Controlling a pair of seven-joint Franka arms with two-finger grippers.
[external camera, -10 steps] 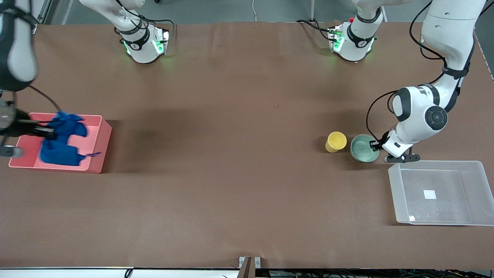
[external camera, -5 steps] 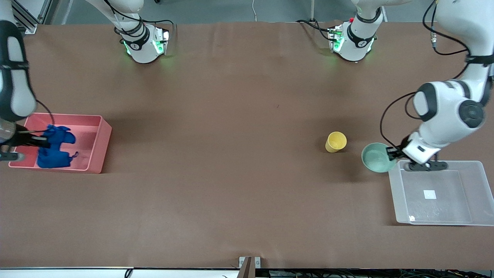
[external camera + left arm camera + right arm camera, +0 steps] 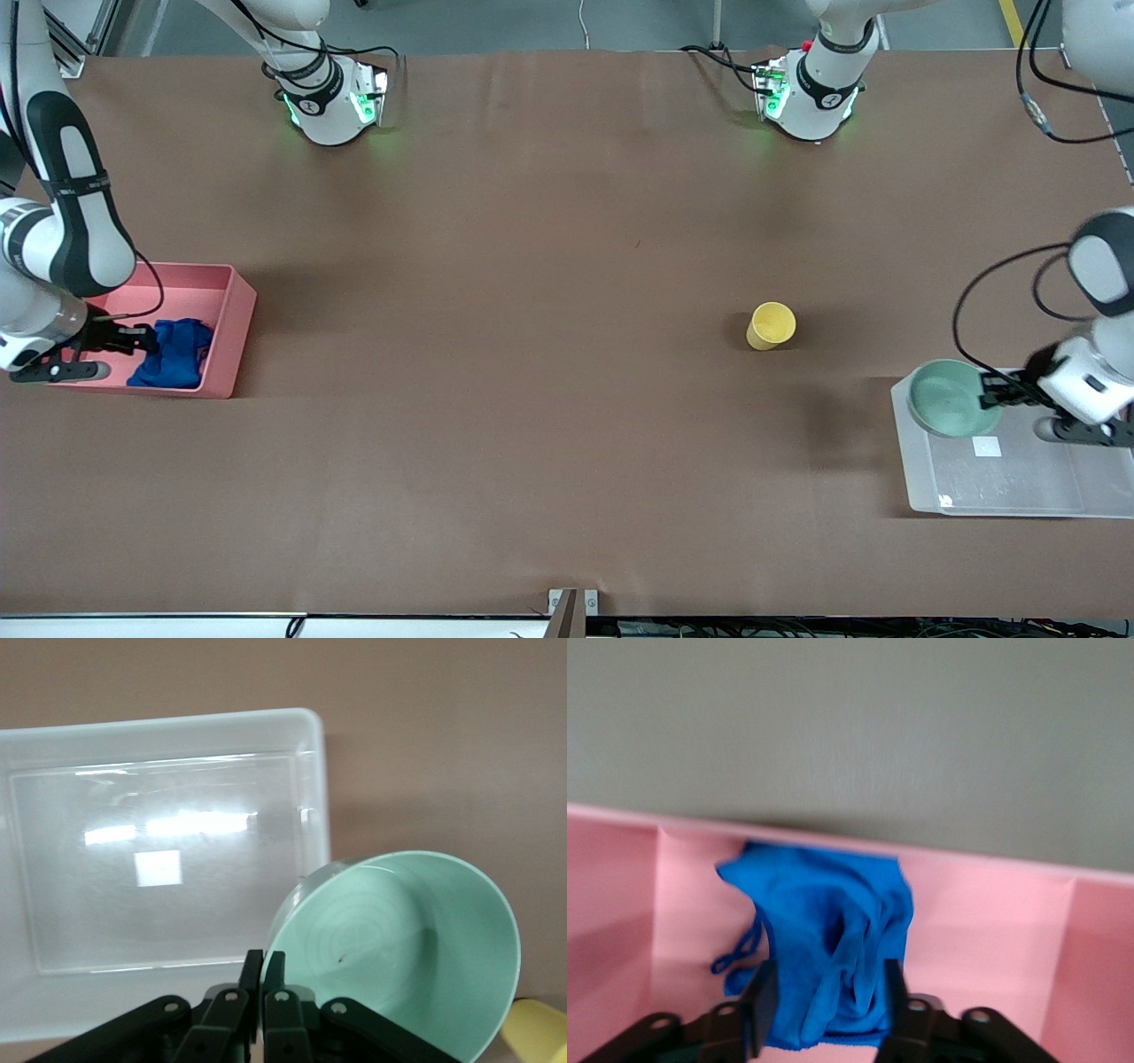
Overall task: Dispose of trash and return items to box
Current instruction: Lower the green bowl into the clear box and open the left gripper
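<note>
Front view: left gripper [image 3: 994,396] has carried the mint bowl [image 3: 944,409] from beside the yellow cup [image 3: 772,325] to over the clear box [image 3: 921,483], at its end nearest the cup. Jaws clamp the bowl's rim, bowl tilted. Judgement: one item nearly returned; the cup waits on the table, well apart from the box.

Right gripper [image 3: 135,341] has lowered the blue cloth [image 3: 174,353] into the pink bin [image 3: 232,312] at the right arm's end; its fingers [image 3: 764,1001] now stand apart around the slack wad. Trash looks delivered.

Bowl: smooth, glossy, round. Box: translucent, rectangular, white label on its base. Cloth: soft, crumpled, thin strings.
</note>
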